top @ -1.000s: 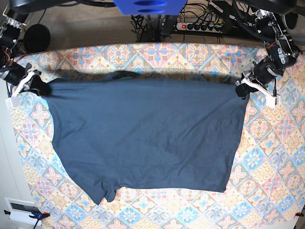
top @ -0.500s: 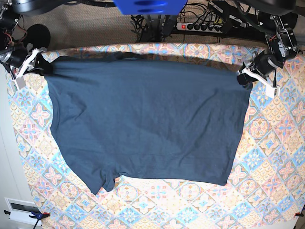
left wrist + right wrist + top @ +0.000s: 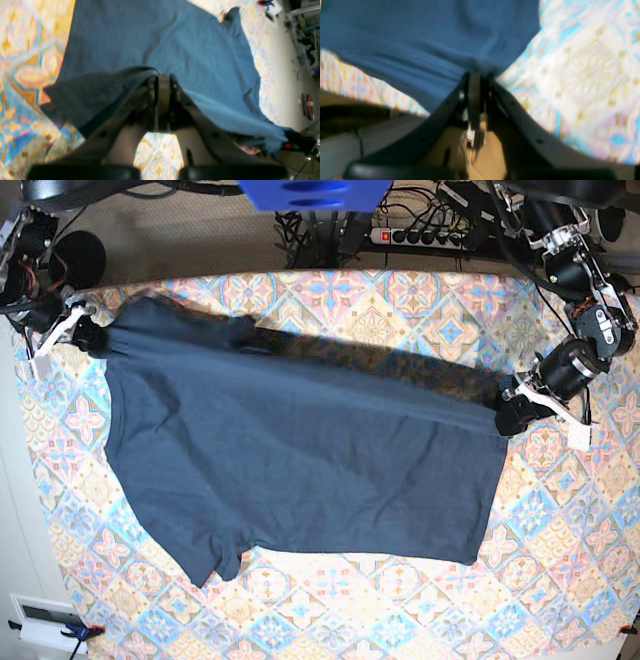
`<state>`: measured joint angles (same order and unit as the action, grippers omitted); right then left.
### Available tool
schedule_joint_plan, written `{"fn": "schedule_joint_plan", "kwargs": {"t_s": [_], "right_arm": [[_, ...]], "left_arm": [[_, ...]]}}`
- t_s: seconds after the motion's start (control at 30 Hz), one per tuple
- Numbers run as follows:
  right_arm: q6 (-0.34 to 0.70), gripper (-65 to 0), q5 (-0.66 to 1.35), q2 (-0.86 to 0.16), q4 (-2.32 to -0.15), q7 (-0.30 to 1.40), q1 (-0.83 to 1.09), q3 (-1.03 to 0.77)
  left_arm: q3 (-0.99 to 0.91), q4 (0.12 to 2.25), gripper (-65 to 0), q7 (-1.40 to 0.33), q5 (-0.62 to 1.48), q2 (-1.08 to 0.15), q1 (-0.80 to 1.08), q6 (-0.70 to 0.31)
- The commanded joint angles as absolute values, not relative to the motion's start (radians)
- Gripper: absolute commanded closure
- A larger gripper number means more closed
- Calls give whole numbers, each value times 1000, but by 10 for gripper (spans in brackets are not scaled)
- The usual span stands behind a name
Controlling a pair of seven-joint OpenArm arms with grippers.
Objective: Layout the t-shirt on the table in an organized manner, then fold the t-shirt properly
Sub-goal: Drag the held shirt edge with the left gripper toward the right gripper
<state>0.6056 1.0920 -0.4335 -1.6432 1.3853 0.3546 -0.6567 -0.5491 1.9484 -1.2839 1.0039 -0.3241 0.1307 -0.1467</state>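
Your right gripper (image 3: 82,332) sits at the far left of the base view, near the table's (image 3: 560,580) back-left corner. Its jaws are clenched on a bunched corner of the t-shirt (image 3: 300,470). The right wrist view confirms it: navy cloth is pinched right at the fingertips (image 3: 475,82), with patterned cloth to the right and floor below. That view is blurred.

From there the held edge runs diagonally across the base view, high at the left and lower at the right. It looks lifted off the table, with a dark band of the shirt's navy cloth behind it. A small dark lump of fabric sits on that edge near the back, left of centre; you can't tell whether it's sleeve or neck.

The shirt body lies spread across the table's middle, mostly flat, with light wrinkles. The lower-left part narrows to a small flap near the front edge. The bottom-right corner is square and lies flat.

Your left gripper (image 3: 512,416) is at the right of the base view, further forward than the other. It's also clamped tight on a shirt corner. The left wrist view shows cloth gathered over the closed fingertips (image 3: 163,82), one fold draping left of the jaws, the rest fanning out flat toward the far side.

Patterned table stays visible on all sides of the shirt.
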Motion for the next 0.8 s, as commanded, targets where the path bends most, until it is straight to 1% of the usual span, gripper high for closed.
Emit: {"fn": "schedule_joint_plan", "kwargs": {"t_s": [0.0,0.17,0.3,0.43,0.67,0.77], "right_arm": [[607,-24,1086,-452,-1632,1383,335,-668],[607,-25,1086,-444,-1575,1385,274,-668],[607,-26,1084,-421,-1550,1380,226,-668],[607,-26,1084,-397,-1512,1379,191,-668],[607,-26,1084,-397,-1443,1377,130,-668],[607,-26,1082,-395,-1443,1374,102,-670]], "left_arm": [[-555,1962,0,-1259,1010,-337,113,-145],[-555,1962,0,-1254,1010,-337,87,-145],[-555,1928,0,-1253,1009,-297,42,-145],[-555,1824,0,-1253,989,-278,-10,-145],[-555,1616,0,-1247,915,-259,-87,-145],[-521,1541,0,-1202,898,-265,-105,-145]]}}
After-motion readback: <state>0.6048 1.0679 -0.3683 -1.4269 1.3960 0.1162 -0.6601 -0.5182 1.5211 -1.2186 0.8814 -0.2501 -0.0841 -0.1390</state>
